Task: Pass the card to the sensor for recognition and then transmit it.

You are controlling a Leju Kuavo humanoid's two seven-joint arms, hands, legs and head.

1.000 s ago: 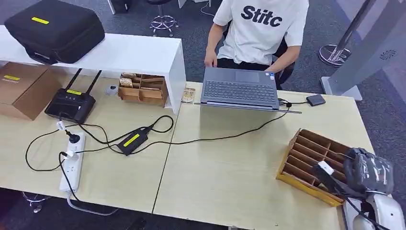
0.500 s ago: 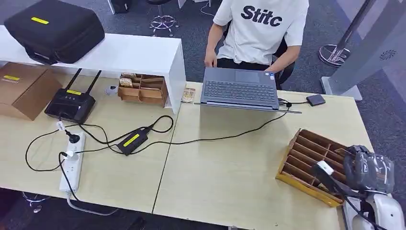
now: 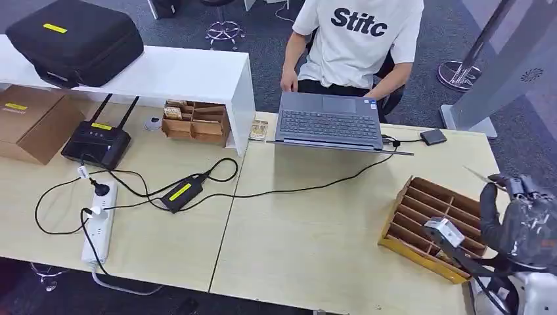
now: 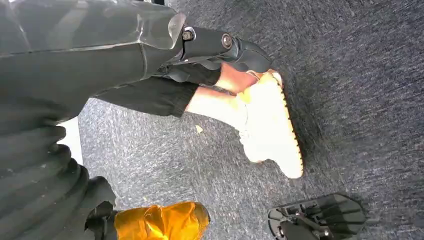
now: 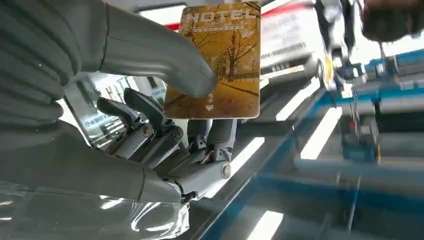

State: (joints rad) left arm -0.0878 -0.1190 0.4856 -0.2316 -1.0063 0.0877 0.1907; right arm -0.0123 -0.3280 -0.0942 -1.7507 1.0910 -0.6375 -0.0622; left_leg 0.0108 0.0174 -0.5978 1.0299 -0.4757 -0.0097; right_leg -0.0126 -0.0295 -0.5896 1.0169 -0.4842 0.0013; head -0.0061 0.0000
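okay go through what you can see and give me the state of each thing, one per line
card: pinched in the right hand, lifted clear of the organizer
right hand: thumb pressed on the card's face
wooden organizer: on the table, visible slots empty
laptop: open, cable plugged in
power strip: plugs inserted
black case: closed, on the white shelf

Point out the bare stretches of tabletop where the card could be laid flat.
The widest bare patch lies between the laptop, the wooden slotted tray and the near table edge. A narrower strip runs between the tray and the small black sensor. The left half is crowded: cables, power strip, router, cardboard box.
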